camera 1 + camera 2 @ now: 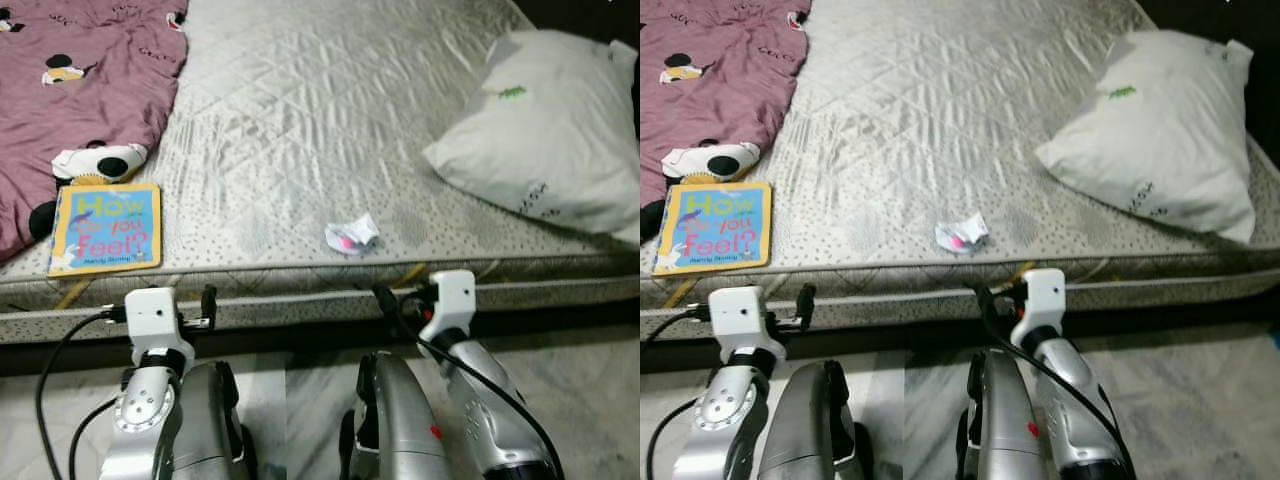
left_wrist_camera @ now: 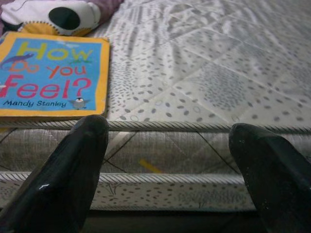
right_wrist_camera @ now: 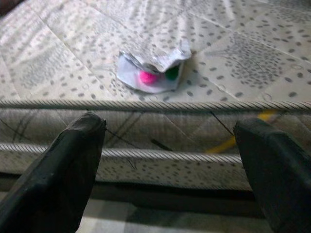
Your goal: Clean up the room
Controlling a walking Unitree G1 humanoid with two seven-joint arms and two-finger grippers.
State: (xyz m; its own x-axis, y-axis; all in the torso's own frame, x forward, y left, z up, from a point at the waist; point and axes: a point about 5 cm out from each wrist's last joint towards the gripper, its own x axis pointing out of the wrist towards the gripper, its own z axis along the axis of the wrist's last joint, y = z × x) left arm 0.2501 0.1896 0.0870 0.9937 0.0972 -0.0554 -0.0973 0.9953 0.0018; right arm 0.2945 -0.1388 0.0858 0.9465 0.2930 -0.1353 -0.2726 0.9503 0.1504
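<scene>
Left gripper (image 2: 167, 170): it is hanging low in front of the mattress side, with its two black fingers spread apart and nothing between them.
Right gripper (image 3: 170, 174): it is moving at the same height before the mattress edge, fingers wide apart and holding nothing; it is facing the wrapper.
Floor (image 1: 590, 380): pale marbled tiles are showing under both silver arms.
Mattress (image 1: 300, 110): a grey quilted mattress with a dotted pattern and corded edge is lying across the view.
Wrapper (image 1: 351, 235): a small crumpled white wrapper with a pink spot is lying on the mattress near the front edge, between the two grippers and closer to the right one.
Book (image 1: 106, 228): a flat yellow and blue children's book, titled "How Do you Feel?", is resting at the front left corner.
Blanket (image 1: 80, 90): a mauve cloth with cartoon mouse prints is lying behind the book, touching it.
Pillow (image 1: 550, 130): a white crumpled pillow is resting at the far right.
</scene>
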